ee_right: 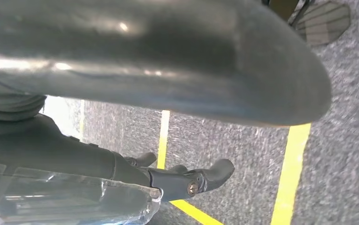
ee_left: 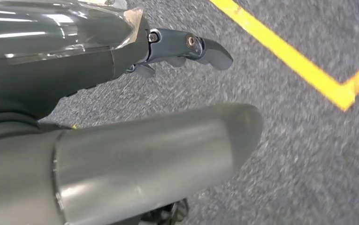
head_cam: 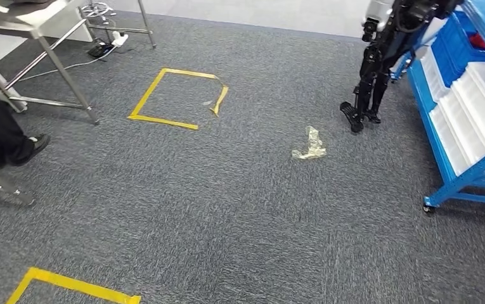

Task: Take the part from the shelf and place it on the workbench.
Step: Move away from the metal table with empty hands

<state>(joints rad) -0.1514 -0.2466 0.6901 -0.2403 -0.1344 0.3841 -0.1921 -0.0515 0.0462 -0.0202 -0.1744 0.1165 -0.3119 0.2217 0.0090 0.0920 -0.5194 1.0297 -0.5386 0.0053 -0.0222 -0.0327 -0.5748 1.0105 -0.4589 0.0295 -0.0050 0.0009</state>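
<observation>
The shelf [head_cam: 468,107], blue with white bins, stands at our right across the grey carpet [head_cam: 239,202]; we cannot make out the part. Our left hand [ee_left: 121,93] and right hand [ee_right: 135,140] hang over yellow floor tape [ee_left: 285,56], fingers apparently loosely apart, holding nothing.

yellow tape square [head_cam: 176,98], crumpled scrap [head_cam: 309,144] on carpet [head_cam: 227,209]

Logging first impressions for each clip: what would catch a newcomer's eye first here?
Probably the yellow tape square on the grey carpet, one corner peeling, and the crumpled scrap lying to its right. At the right edge stands a blue shelf of white and blue bins, with another dark robot beside it; a metal workbench sits upper left.
</observation>
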